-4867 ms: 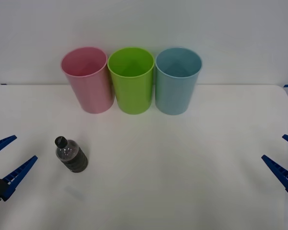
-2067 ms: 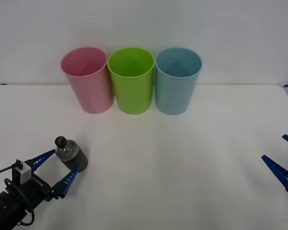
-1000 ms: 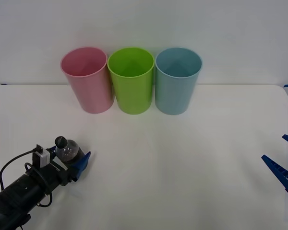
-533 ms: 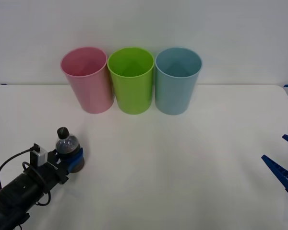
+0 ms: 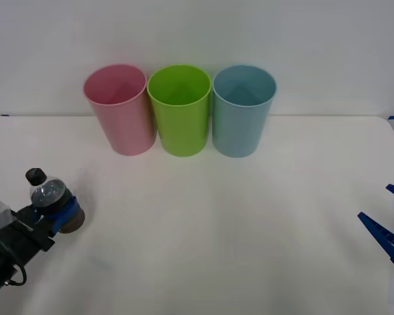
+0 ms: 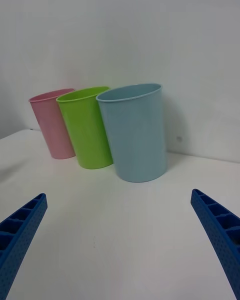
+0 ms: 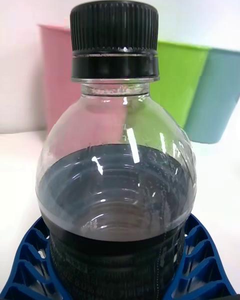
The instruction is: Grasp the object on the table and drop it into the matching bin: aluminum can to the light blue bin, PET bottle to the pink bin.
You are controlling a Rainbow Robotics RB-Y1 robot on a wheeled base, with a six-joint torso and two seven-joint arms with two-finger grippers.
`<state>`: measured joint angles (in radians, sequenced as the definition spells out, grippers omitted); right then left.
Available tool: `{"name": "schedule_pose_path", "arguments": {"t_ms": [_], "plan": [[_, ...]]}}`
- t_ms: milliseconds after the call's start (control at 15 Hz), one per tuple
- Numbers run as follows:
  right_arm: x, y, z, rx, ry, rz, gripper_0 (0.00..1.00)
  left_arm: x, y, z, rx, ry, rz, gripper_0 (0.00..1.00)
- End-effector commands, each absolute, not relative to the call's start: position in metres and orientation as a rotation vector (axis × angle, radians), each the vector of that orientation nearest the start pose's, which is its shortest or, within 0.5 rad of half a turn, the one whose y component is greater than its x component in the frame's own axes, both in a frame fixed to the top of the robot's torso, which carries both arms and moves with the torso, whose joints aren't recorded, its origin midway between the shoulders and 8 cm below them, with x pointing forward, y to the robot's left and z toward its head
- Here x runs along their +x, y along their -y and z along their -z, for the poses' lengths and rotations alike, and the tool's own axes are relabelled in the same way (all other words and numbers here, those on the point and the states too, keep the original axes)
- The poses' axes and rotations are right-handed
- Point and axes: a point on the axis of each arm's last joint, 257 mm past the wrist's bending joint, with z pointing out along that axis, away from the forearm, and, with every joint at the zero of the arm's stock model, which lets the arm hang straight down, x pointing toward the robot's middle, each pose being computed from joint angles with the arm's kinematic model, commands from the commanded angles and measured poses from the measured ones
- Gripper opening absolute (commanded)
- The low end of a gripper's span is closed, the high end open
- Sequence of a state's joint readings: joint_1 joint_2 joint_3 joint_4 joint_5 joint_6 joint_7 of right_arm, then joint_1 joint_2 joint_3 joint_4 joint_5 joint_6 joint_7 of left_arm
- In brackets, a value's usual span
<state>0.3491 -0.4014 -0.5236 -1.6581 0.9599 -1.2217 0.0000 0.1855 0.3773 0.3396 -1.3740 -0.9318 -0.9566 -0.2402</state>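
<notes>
Left gripper (image 5: 58, 213) is clamped on the PET bottle (image 5: 50, 199) at the far left edge of the front view, and the bottle looks lifted off the table (image 5: 249, 216), though I can't be sure of the gap under it. The left wrist view shows it plainly: blue fingers (image 7: 197, 260) wrapped around the lower body, black cap up, long axis upright, dark label below.

Now the relation that counts: the pink bin (image 5: 120, 108) sits up and to the right of the bottle in the front view, leftmost of the three, with a lime green bin (image 5: 180, 109) beside it and the light blue bin (image 5: 242, 109) beyond. So this arm is the near one, and my read is a carry away and inward, high enough to clear the pink rim.

Right gripper (image 5: 389, 230) waits at the lower right edge, fingers spread, holding nothing.
</notes>
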Motion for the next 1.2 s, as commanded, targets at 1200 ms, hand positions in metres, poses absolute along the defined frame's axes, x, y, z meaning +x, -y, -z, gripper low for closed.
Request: {"name": "schedule_pose_path", "arguments": {"t_ms": [1200], "plan": [[0.342,0.33,0.169,-0.465,-1.441,-0.567,1.0,0.519,-0.332,-0.003,0.13,-1.211,0.472,0.0]]}}
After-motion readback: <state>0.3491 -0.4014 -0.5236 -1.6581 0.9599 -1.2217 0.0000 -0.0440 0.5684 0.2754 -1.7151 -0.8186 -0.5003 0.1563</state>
